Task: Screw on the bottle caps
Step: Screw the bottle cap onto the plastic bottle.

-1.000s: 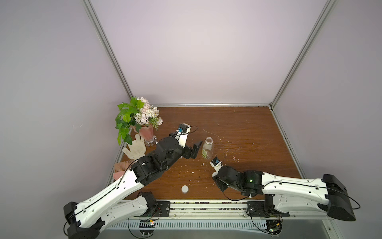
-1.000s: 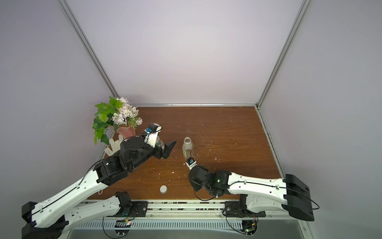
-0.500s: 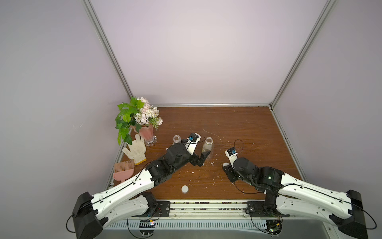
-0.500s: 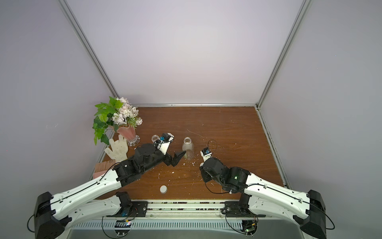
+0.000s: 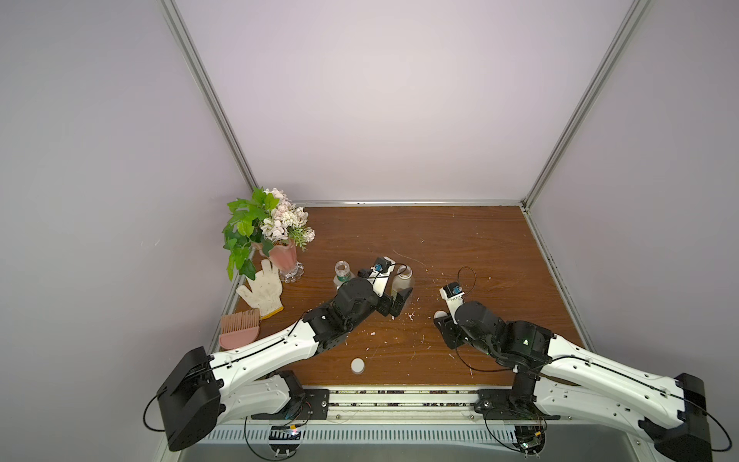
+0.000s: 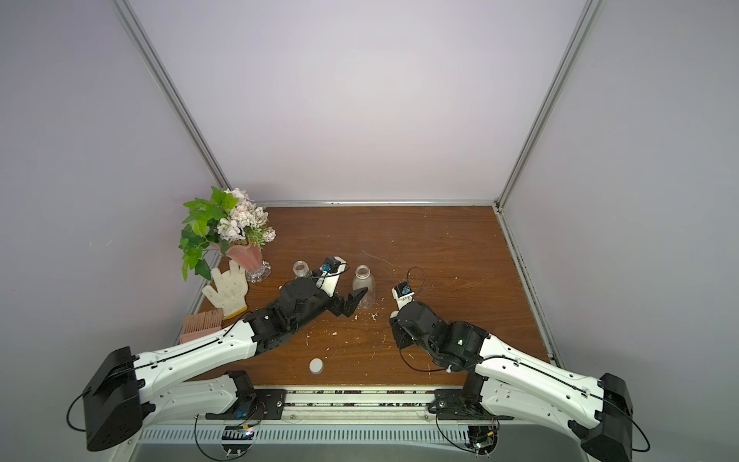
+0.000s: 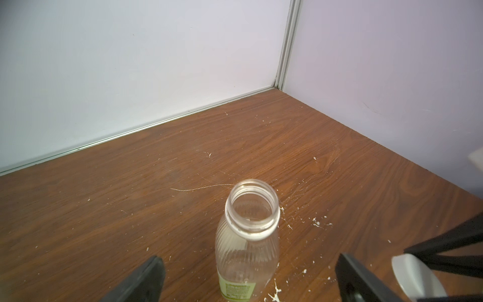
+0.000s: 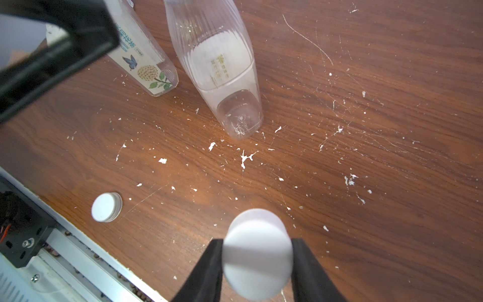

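A ribbed clear bottle [image 5: 402,279] [image 6: 363,285] stands uncapped near the table's middle. My left gripper [image 5: 400,301] [image 6: 354,304] is open near its upper part, not yet round it. A second uncapped bottle [image 5: 343,273] [image 6: 301,269], with a green neck ring and a printed label [image 8: 146,70], stands just left of it. My right gripper [image 5: 440,318] [image 8: 257,257] is shut on a white bottle cap [image 8: 257,255], held above the table to the right of the ribbed bottle [image 8: 222,65]. Another white cap [image 5: 357,365] [image 6: 316,365] [image 8: 105,207] lies near the front edge.
A pink vase of flowers [image 5: 282,256], a white glove [image 5: 262,288] and a pink brush [image 5: 240,330] sit along the left edge. White crumbs are scattered over the wooden table [image 5: 460,240]. Walls close off the back and both sides.
My left gripper has swung right and come near the ribbed bottle, uncovering the green-ring bottle. My right gripper has carried its cap rightward and a little farther from the front edge.
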You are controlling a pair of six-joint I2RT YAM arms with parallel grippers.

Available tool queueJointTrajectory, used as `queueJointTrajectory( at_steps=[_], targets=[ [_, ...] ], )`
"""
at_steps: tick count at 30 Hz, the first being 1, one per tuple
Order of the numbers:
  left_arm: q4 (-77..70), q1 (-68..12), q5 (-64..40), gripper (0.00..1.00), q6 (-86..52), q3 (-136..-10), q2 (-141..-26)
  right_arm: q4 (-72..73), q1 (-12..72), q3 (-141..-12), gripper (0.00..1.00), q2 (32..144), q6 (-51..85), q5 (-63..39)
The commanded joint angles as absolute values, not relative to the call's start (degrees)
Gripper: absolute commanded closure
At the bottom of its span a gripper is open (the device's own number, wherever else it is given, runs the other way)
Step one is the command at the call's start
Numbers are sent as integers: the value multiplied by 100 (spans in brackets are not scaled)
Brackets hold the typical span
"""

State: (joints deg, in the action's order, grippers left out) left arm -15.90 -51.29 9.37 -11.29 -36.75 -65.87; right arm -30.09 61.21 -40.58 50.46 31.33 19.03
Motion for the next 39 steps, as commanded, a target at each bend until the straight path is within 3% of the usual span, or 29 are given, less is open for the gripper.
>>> queueJointTrajectory(
  at_steps=[1, 16, 39],
  targets=[
    [-2082, -5186, 1180, 1, -1176, -3571, -6782, -3034, 6081, -4288, 59, 4934, 3059, 1850],
    [-2834, -5194, 1349, 1, -1125, -3455, -7552, -3098, 6029, -4370, 58, 4924, 3028, 1863],
    [-3760, -5203, 1145, 21, -796, -3266, -8112, -3407, 5951, -4687, 59, 4925, 3155, 2160]
  ],
)
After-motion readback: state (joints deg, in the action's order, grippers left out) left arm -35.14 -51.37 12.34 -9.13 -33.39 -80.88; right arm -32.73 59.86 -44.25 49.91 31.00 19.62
